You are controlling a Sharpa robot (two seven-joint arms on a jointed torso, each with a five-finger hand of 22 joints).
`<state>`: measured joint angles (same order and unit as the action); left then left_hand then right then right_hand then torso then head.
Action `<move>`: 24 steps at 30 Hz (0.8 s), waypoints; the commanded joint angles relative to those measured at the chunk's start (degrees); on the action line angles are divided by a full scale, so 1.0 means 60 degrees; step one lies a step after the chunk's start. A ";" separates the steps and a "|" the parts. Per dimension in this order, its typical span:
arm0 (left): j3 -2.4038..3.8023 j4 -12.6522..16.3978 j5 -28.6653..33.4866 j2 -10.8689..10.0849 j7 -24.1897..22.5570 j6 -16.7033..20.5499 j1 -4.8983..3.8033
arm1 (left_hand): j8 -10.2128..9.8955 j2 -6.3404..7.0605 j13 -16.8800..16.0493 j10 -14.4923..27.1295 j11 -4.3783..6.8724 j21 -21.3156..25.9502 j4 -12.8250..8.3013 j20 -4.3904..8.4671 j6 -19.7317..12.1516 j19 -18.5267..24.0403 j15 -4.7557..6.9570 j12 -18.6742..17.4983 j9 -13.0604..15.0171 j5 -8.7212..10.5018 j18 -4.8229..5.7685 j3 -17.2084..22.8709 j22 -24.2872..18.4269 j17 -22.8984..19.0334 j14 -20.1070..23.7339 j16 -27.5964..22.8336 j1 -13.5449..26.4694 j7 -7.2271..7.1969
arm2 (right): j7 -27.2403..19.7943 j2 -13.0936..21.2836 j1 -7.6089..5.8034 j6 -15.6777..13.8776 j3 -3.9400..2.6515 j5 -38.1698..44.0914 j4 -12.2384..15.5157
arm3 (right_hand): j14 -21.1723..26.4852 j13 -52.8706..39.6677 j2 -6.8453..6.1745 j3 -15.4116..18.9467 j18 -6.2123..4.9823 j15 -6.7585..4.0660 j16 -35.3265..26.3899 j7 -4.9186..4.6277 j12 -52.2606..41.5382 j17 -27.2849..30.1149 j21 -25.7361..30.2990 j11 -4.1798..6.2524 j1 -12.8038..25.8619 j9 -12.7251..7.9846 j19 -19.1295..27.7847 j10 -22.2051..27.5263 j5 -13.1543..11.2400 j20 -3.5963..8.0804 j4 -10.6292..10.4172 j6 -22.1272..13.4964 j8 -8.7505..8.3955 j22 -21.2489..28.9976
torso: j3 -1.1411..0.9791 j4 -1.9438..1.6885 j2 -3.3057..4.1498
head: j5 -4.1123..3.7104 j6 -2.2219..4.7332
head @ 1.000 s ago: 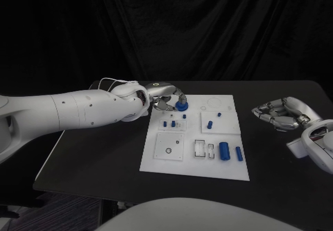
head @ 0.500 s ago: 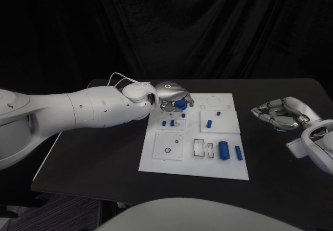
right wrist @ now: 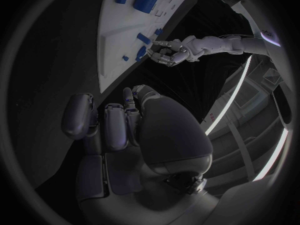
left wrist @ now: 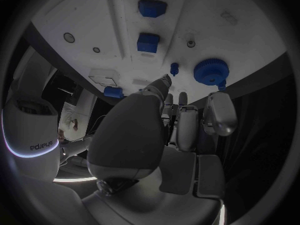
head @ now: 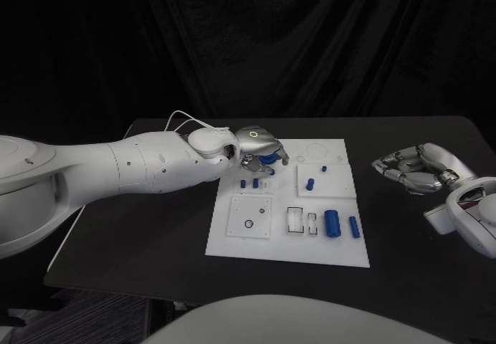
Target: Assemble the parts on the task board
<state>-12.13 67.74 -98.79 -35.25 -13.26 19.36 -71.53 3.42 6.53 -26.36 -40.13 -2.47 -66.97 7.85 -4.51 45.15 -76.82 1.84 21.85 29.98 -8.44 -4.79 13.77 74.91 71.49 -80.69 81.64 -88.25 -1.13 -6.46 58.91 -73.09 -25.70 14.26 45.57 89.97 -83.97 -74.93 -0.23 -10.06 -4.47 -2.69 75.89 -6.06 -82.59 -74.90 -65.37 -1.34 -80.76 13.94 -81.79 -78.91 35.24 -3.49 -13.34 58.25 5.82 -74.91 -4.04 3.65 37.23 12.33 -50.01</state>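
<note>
Blue round part (left wrist: 211, 71) just beyond left robot hand (head: 259, 149) fingertips (left wrist: 165, 80).

White task board with blue parts on the black table

The task board (head: 290, 247) is a flat white rectangular plate lying mid-table. Near its far left corner sits a round blue gear-like part (head: 269, 158), its toothed rim clear in the left wrist view (left wrist: 211, 71). Just nearer stand two small blue pegs (head: 250, 183). A short peg (head: 323, 169) and a taller peg (head: 310, 185) stand on the right square panel. A thick blue cylinder (head: 332, 223) and a thin one (head: 355, 227) lie side by side near the right edge.
</note>
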 commanded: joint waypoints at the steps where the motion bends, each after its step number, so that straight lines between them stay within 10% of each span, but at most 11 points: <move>1: 0.0009 -0.0012 -0.0137 0.0017 0.0105 -0.0289 0.0025 | 0.0075 -0.0009 0.0026 -0.0104 -0.0003 0.0062 0.0017 0.0017 0.0113 -0.0047 -0.0013 0.0039 -0.0050 0.0079 -0.0087 -0.0075 0.1318 -0.0040 0.0010 0.0018 0.0125 0.0033 | -0.0031 -0.0001 0.0025 -0.0092 -0.0007 0.0054 0.0010 | -0.0273 -0.0027 -0.0049 -0.0014 -0.0126 -0.0001 -0.0007 0.0027 0.0015 -0.0215 0.0000 0.0017 0.0010 0.0013 0.0024 0.0035 0.0036 0.0006 0.0013 0.0064 0.0003 -0.1118 | 0.0004 -0.0002 0.0002 | 0.0013 0.0002; 24: 0.0009 -0.0373 -0.0137 0.0229 0.0168 -0.0545 0.0225 | 0.0165 -0.0150 0.0174 -0.0825 0.0080 -0.0009 0.0060 0.0035 0.0949 -0.0159 0.0037 0.0162 -0.0410 -0.0135 -0.0057 0.0119 0.1383 -0.0036 -0.0029 0.0058 0.0180 0.0230 | -0.0003 -0.0065 0.0026 -0.0026 -0.0007 0.0056 -0.0035 | -0.0272 -0.0009 -0.0042 -0.0031 -0.0130 -0.0003 -0.0012 0.0028 0.0022 -0.0208 0.0021 0.0019 0.0003 0.0013 0.0027 0.0046 0.0082 0.0010 0.0020 0.0056 -0.0002 -0.1113 | -0.0002 0.0003 0.0005 | -0.0005 0.0002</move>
<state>-12.12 65.65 -99.37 -34.07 -12.26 16.89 -70.32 4.21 5.99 -25.37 -44.78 -1.97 -66.97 8.22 -4.30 50.53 -77.44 1.84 22.57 27.58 -8.93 -4.81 14.19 74.91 71.36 -80.68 81.86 -87.27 0.26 -6.45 58.52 -73.09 -25.65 14.26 45.63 89.75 -83.98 -74.92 -0.23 -10.06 -4.48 -2.70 75.89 -6.06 -82.59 -74.90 -65.37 -1.34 -80.76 13.93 -81.79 -78.91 35.50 -3.49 -13.34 58.25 5.82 -74.90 -4.04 3.61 37.22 12.23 -50.01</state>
